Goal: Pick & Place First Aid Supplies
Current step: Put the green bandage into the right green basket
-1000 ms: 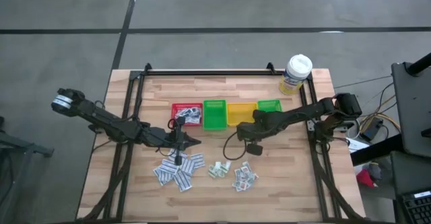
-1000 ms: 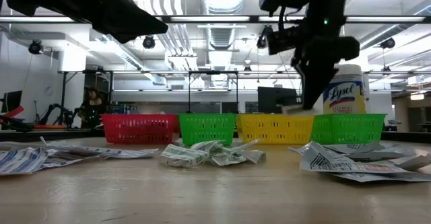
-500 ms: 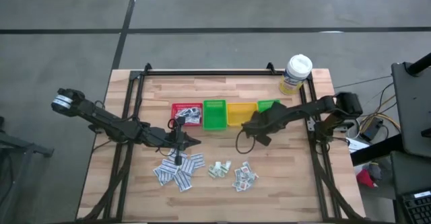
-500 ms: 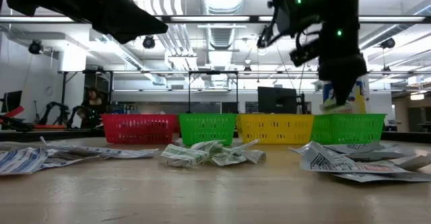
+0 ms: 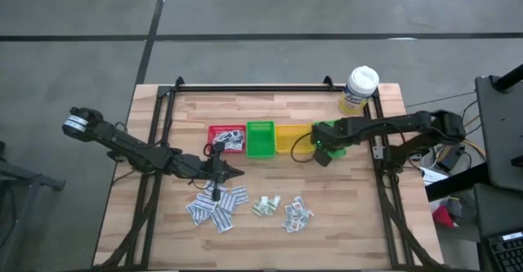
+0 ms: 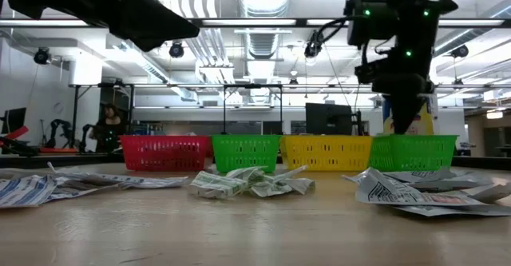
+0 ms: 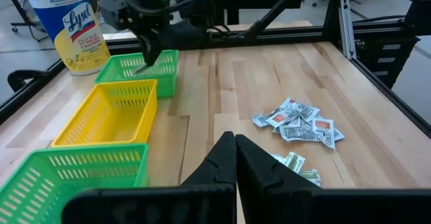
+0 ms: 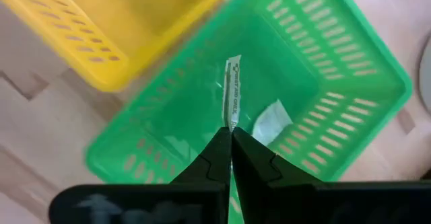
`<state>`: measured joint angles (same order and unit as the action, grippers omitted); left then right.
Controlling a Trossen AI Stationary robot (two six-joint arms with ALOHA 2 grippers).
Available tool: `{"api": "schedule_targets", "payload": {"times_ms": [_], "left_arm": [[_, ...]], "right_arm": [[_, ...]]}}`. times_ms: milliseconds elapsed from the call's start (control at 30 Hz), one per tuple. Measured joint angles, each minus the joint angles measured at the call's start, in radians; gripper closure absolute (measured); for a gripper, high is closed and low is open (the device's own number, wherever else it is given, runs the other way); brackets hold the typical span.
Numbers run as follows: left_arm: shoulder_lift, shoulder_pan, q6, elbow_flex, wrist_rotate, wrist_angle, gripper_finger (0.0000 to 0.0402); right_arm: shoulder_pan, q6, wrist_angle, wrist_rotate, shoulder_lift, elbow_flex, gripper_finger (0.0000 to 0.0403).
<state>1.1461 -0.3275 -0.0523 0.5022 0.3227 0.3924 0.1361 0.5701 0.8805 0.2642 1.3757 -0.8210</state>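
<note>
Your right gripper [image 8: 231,138] hangs over the far-right green bin [image 8: 316,69], a small plastic basket with slotted lattice walls, and its two dark fingers are pressed together on a thin white paper packet [image 8: 232,93] held edge-on, its strip shape printed with fine grey text. Below that packet, on the green bin's floor, another pale flat packet [image 8: 271,120] lies loose. Beside this bin sits the yellow bin [image 5: 290,136] of the same slotted plastic, then a second green bin [image 5: 261,139], then the red bin [image 5: 226,136], all in a row on the pale planked wooden table [image 5: 343,198]. Behind the far-right green bin stands a white-capped bottle [image 5: 359,90] with a yellow label. Nearer you than the row of bins, the remaining first aid packets [image 5: 217,206] lie in three crinkled heaps of flat white paper, some squarish, some strip-like. Your left gripper [image 5: 233,171] waits in front of the red bin, high above the table, its fingers closed flat against each other with nothing between them.
</note>
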Motion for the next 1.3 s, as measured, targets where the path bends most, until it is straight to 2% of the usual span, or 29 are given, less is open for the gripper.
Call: {"api": "schedule_targets", "payload": {"times_ms": [167, 500, 900, 1100, 1300], "left_arm": [[0.0, 0.0, -0.001, 0.0, 0.0, 0.001, 0.0401], [0.0, -0.001, -0.001, 0.0, -0.001, 0.003, 0.0401], [0.0, -0.001, -0.001, 0.0, -0.019, 0.003, 0.0401], [0.0, -0.01, -0.001, 0.008, -0.042, 0.004, 0.0401], [0.026, -0.054, -0.001, 0.042, -0.042, 0.003, 0.0401]], "right_arm": [[0.012, 0.003, -0.032, -0.004, -0.039, 0.061, 0.0394], [0.013, -0.055, -0.036, -0.035, -0.032, 0.065, 0.0388], [0.013, -0.099, -0.026, -0.029, -0.028, 0.056, 0.0297], [-0.006, -0.138, -0.019, -0.056, -0.087, 0.029, 0.0289], [-0.081, -0.131, -0.023, -0.08, -0.223, 0.023, 0.0297]]}}
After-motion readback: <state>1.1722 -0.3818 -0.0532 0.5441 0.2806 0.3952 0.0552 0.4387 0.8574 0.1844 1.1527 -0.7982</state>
